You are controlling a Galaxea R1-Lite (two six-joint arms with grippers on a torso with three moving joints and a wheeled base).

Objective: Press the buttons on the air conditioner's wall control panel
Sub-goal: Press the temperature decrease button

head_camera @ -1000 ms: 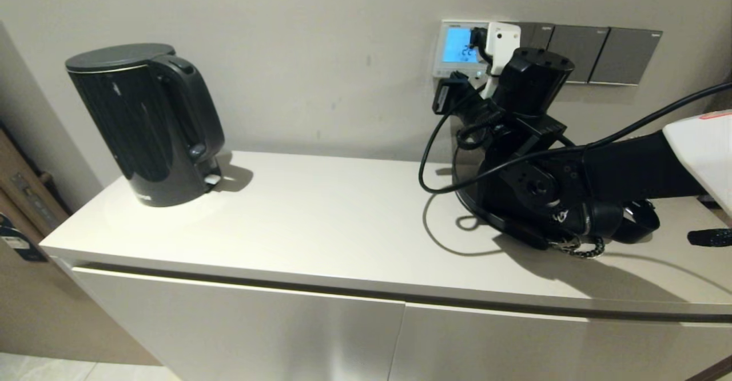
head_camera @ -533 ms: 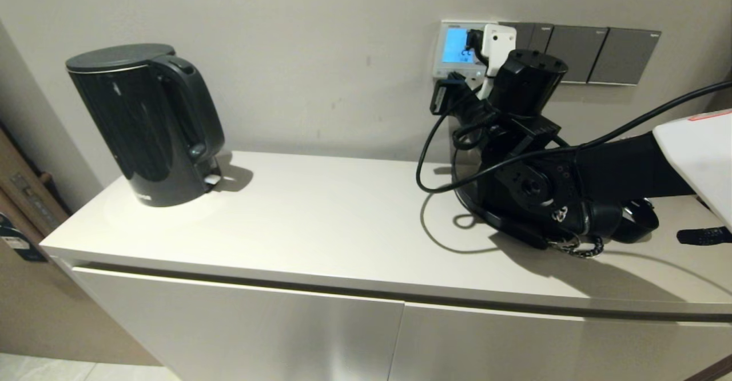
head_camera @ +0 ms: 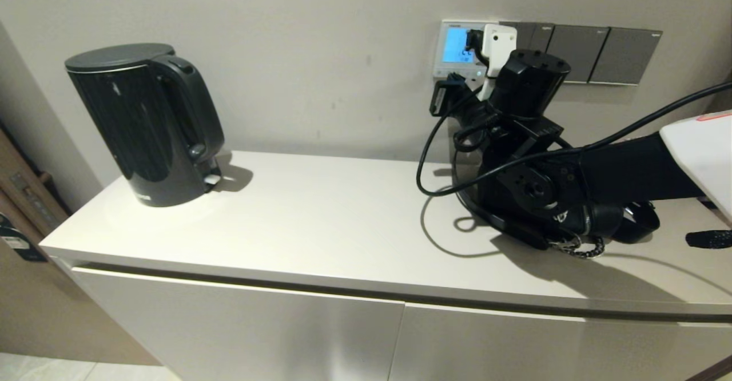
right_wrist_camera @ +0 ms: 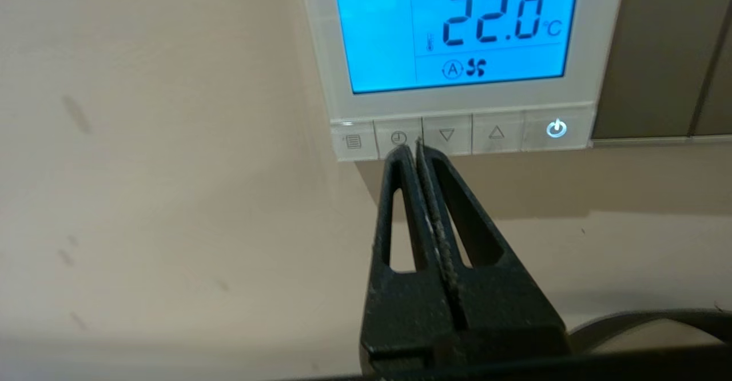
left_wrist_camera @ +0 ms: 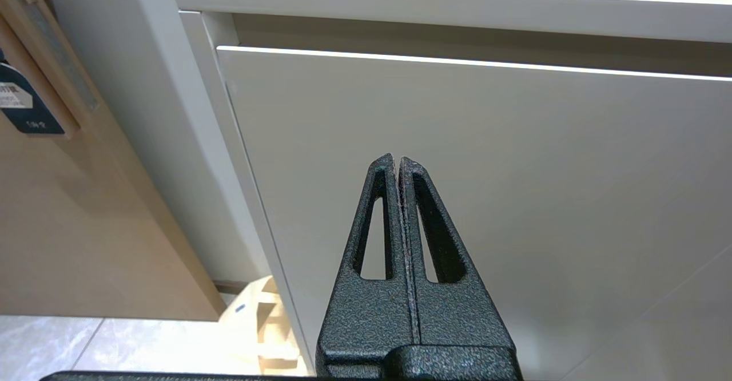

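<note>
Five buttons (right_wrist_camera: 446, 136) line the panel (right_wrist_camera: 460, 49); right gripper (right_wrist_camera: 413, 147) fingers clenched at the second.

In the head view the right arm (head_camera: 532, 158) hid part of the wall control panel (head_camera: 456, 49), covering its buttons (right_wrist_camera: 457, 135).

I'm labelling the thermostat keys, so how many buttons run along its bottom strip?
5, in one row below the screen of the control panel: menu, clock at the shut right gripper tips, down arrow, up arrow, lit power.
</note>
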